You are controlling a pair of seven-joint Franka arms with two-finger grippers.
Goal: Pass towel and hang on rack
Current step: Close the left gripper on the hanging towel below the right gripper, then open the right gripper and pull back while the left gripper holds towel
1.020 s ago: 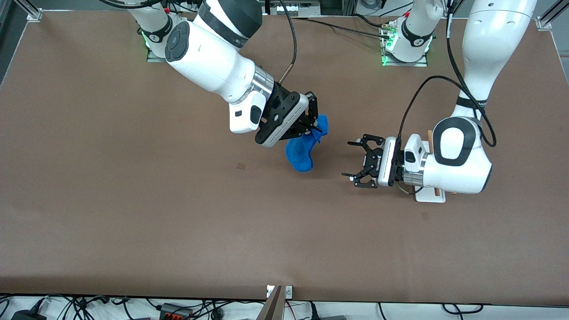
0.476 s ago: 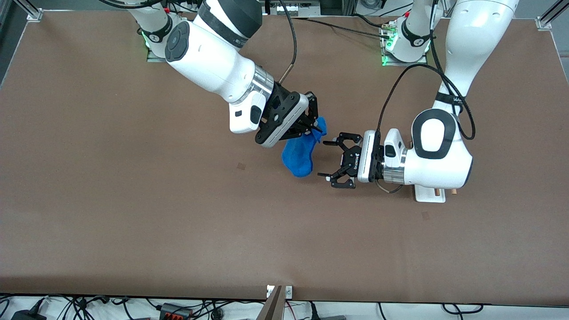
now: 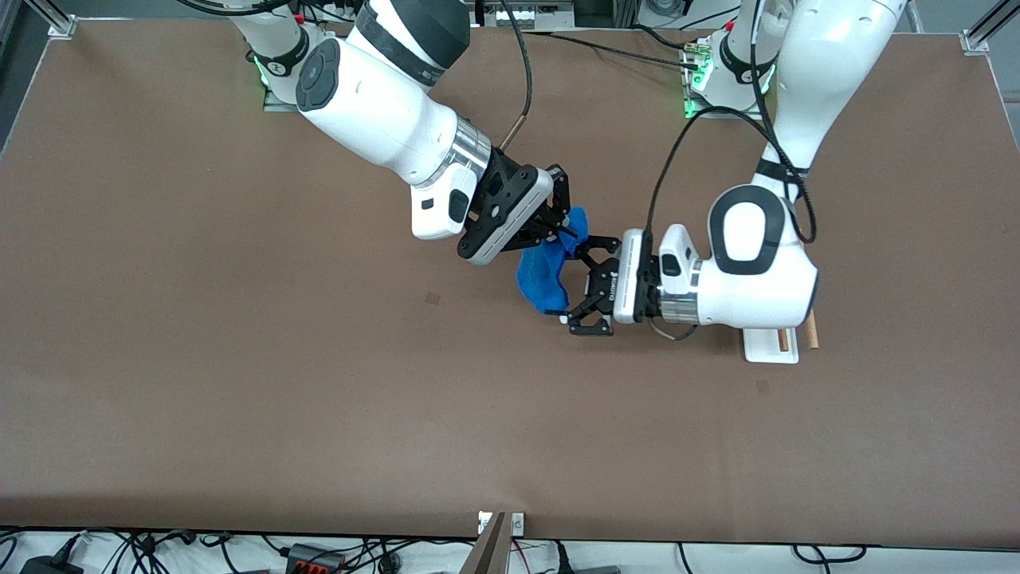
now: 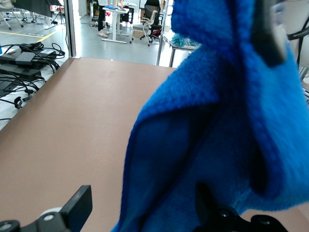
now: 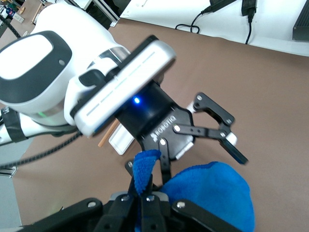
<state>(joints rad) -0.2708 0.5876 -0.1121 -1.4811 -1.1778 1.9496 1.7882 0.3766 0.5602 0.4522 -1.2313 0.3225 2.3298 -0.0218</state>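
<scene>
Blue towel (image 3: 543,281): hangs over the tabletop (image 3: 239,383).
Right gripper (image 3: 564,229): jaws clamped on it.
Left gripper (image 3: 575,279): jaws spread wide around it.

We cannot see most of the rack (image 3: 771,348): the left arm's wrist covers it in the front view, leaving only a corner of its white base and two wooden rod ends, and in the right wrist view just a sliver of base and one rod (image 5: 107,135) shows past the left gripper (image 5: 193,140). The left wrist view is about half filled by the blue towel (image 4: 217,135), which runs off the frame's edges and hides the right gripper that holds it, while the left gripper's own fingers (image 4: 79,207) are cut off at the edge. In the right wrist view the towel (image 5: 212,193) is cropped by the frame, and the right gripper's fingers (image 5: 145,203) are partly cut off too.
</scene>
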